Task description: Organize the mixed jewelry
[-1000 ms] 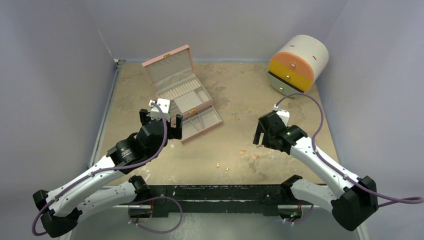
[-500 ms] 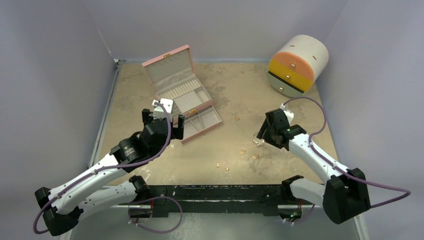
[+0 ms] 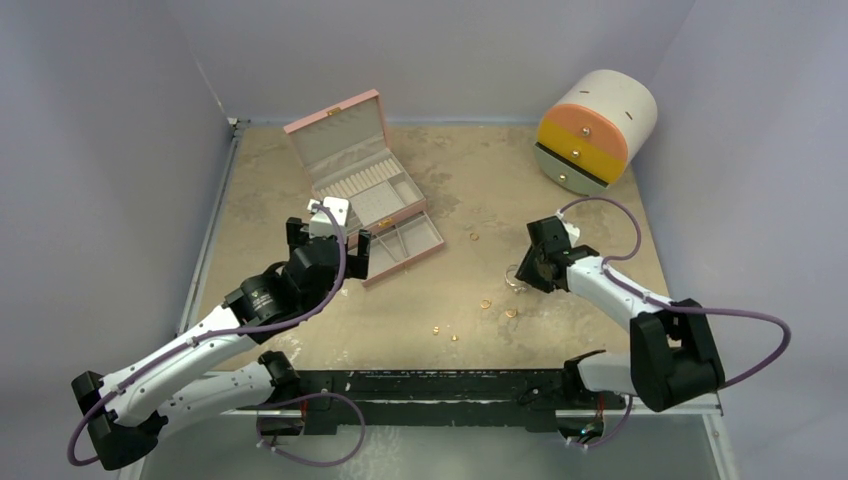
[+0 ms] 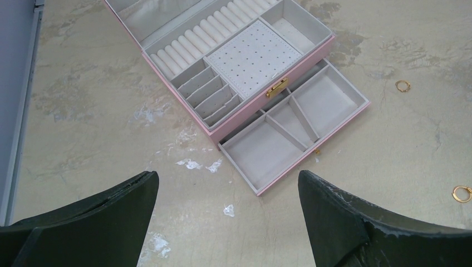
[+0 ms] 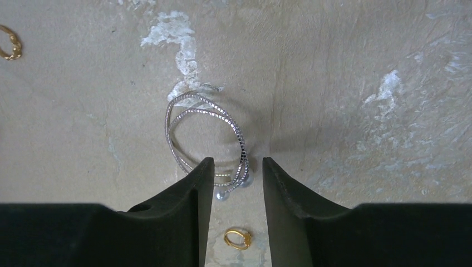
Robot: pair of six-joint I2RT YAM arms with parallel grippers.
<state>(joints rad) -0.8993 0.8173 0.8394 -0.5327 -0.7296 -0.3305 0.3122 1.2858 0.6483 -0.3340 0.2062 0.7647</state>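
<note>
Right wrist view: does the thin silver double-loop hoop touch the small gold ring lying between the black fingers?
Apart. The right wrist view shows bare table between the pearl ends of the thin silver hoop and the small gold ring.

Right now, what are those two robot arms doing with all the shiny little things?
They're tidying jewelry. The right gripper is down at the table, its fingers straddling the rim of a thin silver hoop, not pinching it yet. The left gripper hangs wide open beside the pink box, whose drawer is pulled out and empty. Small gold rings lie loose on the table.
</note>
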